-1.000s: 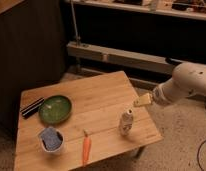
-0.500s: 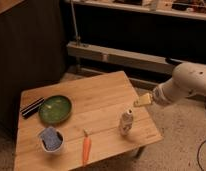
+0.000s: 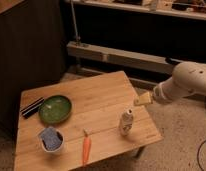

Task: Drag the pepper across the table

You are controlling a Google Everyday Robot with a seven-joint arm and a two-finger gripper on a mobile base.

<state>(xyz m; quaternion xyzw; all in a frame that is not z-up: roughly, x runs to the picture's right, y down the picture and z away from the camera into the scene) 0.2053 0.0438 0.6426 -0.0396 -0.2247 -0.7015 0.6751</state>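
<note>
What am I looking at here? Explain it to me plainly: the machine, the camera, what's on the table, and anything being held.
The white machine on the right is a robot arm. Its tan tip is the claw, the part that grasps things. There is only one view, looking down at a wooden table from above. Where that camera is mounted is not on record.

On the table are a green plate, a black object beside it at the left edge, a cup with something blue in it, an orange pepper near the front edge, and a small white bottle standing upright.

The claw hangs in the air over the table's right side, higher than the bottle and to the right of it and well apart from the pepper. None of the table's things is in it.
</note>
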